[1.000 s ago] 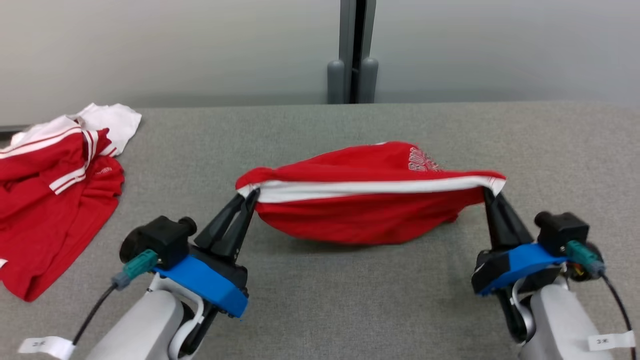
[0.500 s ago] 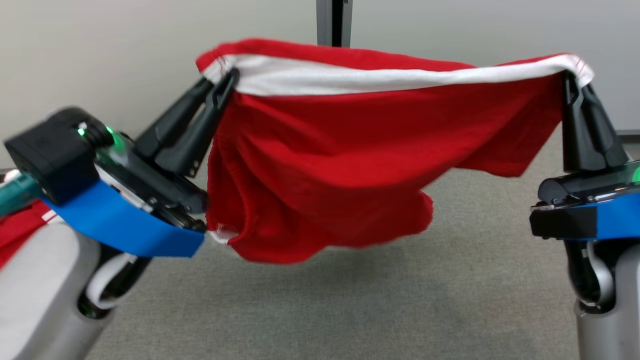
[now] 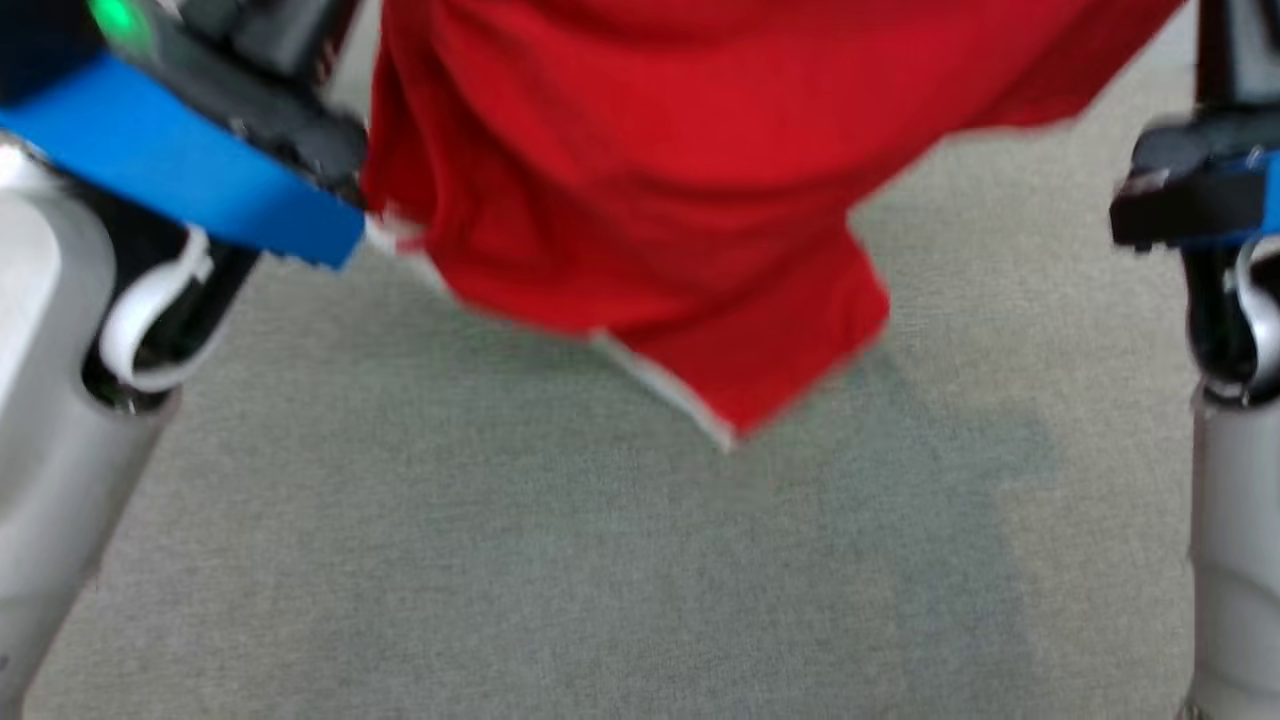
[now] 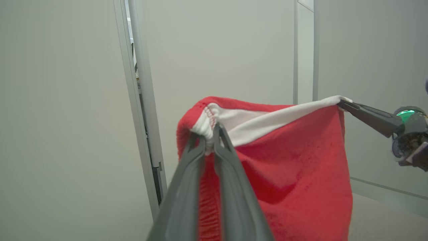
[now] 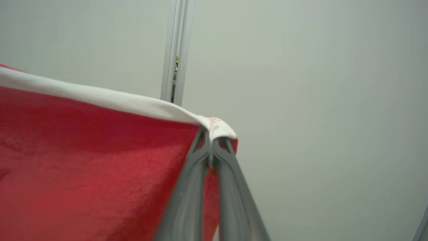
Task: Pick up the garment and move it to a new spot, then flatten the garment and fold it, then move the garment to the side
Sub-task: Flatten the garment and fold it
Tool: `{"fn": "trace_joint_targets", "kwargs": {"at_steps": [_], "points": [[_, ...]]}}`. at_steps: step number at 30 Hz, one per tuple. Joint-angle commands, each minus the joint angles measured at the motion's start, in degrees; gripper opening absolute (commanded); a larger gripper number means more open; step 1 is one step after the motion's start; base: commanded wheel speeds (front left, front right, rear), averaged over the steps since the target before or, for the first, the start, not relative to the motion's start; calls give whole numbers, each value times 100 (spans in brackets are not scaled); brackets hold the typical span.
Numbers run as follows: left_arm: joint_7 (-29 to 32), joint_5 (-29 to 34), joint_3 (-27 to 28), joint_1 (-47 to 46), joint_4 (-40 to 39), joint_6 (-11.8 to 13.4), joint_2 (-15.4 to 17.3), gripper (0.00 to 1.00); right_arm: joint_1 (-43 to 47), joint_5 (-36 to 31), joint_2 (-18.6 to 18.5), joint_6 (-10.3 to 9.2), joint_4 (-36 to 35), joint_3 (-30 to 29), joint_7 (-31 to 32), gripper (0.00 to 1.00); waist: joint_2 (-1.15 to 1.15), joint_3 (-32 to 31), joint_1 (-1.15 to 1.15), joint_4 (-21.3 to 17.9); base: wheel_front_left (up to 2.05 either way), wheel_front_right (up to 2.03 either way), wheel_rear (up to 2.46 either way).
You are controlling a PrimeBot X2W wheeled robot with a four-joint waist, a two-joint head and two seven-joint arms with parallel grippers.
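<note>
Above the grey table (image 3: 600,600), in the head view, the red garment (image 3: 640,180) hangs in the air between the two arms. Its lower corner (image 3: 730,420) points down at the surface and appears clear of it, though blur leaves that unsure.

In the left wrist view, the left gripper (image 4: 210,132) is clamped on one end of the white band (image 4: 267,117) along the garment's top edge. The band runs taut across to the right gripper (image 4: 342,103), which pinches its far end. The cloth drops below, against a pale wall (image 4: 67,100).

In the right wrist view, the right gripper's fingers are pressed together on that same end of the band, with only a small fold of fabric caught between the tips.

Risk, as judged: each hold is a thin pinch at a corner. Spreading the arms further, or swinging the load quickly, could pull the band out of one grip and leave the garment dangling from one side. Lowering it with the arms drawn together would let it land bunched, not flat.
</note>
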Motion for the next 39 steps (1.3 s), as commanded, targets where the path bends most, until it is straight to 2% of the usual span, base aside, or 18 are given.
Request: {"fn": "trace_joint_targets", "kwargs": {"at_steps": [1,5,8,15,23,31,36,39], "points": [[-95,51,69,-275,125,-22,-76,0,-308,-68,-6,-2,98,-37,-97,0,0,181,-1,51,0,0,0],[-352,187,75,-912,607,-36,-271,0,-1046,-229,65,-2,410,-130,-402,0,0,511,-1,-37,0,0,0],[-515,155,-20,-1041,883,-52,-427,0,-1221,-336,147,-1,628,-142,-587,0,0,725,-1,-56,0,0,0],[-910,131,-665,-209,1441,-70,-585,0,-562,-428,295,-1,1554,80,-1027,0,0,1067,-1,-38,0,0,0],[-1625,43,-1129,1160,1827,-61,-713,0,479,-218,413,-1,2399,284,-1504,0,0,939,-1,-38,0,0,0],[-1833,194,-994,2334,1252,155,-748,0,1695,64,455,-1,1904,314,-1626,0,0,290,-1,-118,0,0,0],[-1840,375,-843,3176,448,400,-641,0,2694,332,455,-1,1088,376,-1632,0,0,-126,-1,-149,0,0,0],[-1840,454,-813,3864,-309,677,-436,0,3476,402,455,-1,208,311,-1485,0,0,-296,-1,-139,0,0,0]]}}
